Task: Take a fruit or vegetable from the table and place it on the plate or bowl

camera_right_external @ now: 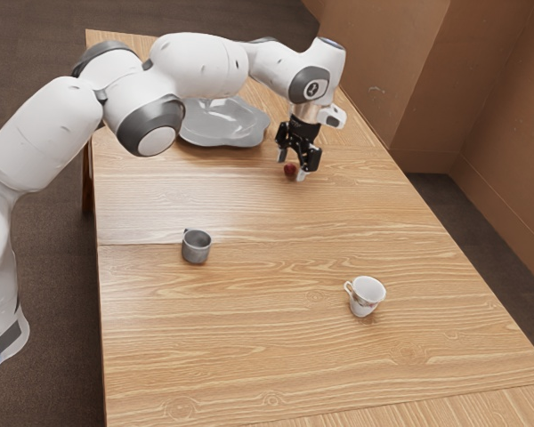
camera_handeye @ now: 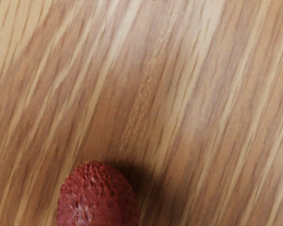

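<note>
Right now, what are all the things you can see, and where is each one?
lychee: one, dark red and bumpy, on the table right under the gripper
plate: one, grey, at the table's far end, beside the arm
mug: one, grey, near the table's middle
teacup: one, white with a pattern, toward the exterior view's right
table: one, light wood
arm: one, white and grey, reaching in from the exterior view's left
gripper: one, black, low over the lychee
</note>
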Robot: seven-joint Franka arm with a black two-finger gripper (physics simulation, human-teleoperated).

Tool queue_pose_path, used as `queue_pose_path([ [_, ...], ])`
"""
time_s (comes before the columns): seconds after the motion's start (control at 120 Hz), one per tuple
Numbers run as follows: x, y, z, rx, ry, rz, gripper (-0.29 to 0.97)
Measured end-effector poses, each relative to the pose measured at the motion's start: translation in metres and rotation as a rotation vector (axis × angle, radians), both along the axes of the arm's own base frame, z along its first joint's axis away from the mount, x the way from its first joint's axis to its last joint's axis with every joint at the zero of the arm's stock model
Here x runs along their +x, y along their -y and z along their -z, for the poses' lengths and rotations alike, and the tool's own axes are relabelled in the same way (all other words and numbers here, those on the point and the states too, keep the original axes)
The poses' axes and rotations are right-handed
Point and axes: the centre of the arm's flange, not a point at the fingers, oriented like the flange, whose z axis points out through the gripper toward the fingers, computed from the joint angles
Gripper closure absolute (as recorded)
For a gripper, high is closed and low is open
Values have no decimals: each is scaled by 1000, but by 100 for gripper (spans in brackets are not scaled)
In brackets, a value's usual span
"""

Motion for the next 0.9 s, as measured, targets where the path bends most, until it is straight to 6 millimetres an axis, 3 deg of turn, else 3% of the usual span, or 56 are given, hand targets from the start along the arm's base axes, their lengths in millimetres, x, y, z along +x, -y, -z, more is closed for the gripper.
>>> queue_pose_path([
  [0.55,-9,0,-3,-4,-58,7,22],
  [0.9,-4,0,-12,17,-42,16,26],
])
